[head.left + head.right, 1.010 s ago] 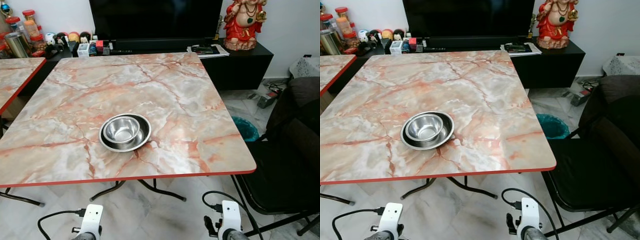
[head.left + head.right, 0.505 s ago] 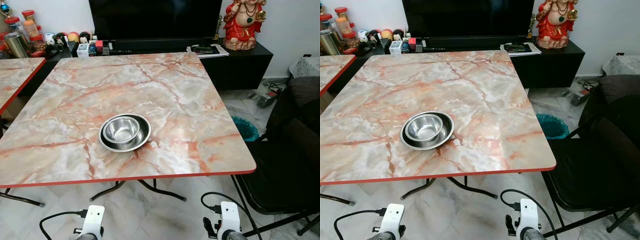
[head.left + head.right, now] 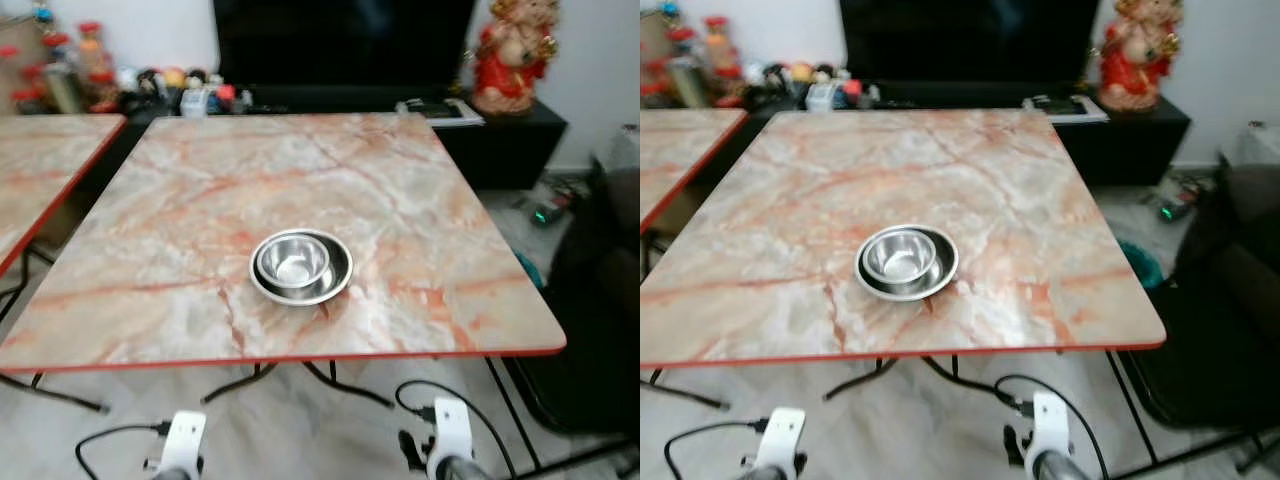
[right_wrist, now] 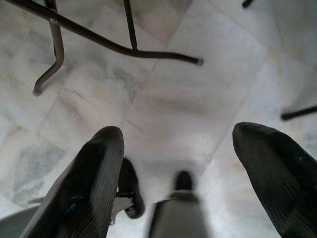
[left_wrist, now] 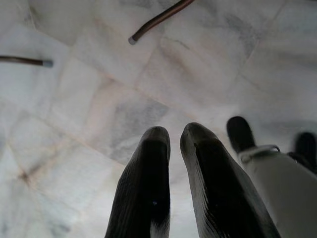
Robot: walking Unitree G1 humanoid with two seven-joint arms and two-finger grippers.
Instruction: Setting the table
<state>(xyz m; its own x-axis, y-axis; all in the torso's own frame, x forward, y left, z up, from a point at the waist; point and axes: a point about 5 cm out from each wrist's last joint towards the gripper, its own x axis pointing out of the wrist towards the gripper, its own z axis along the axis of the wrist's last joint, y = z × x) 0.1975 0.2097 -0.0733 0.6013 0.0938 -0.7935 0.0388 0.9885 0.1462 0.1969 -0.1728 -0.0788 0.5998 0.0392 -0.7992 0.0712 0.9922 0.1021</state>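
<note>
A steel bowl [image 3: 293, 262] sits inside a wider steel plate [image 3: 340, 276] near the front middle of the marble-patterned table [image 3: 400, 210]. Both arms hang low below the table's red front edge. Over the floor tiles, my left gripper [image 5: 173, 141] has its two black fingers nearly touching, with nothing between them. My right gripper [image 4: 178, 136] is open, its fingers wide apart above the floor, holding nothing.
A second marble table [image 3: 40, 165] stands to the left. Behind the table are a dark TV unit with jars and small items [image 3: 190, 95] and a red statue [image 3: 515, 55]. A black chair [image 3: 1230, 310] stands at the right. Folding table legs [image 4: 119, 47] cross the floor.
The whole picture has shifted right and blurred: the camera moved left. The bowl and plate stay put on the table. Both arms still hang low.
</note>
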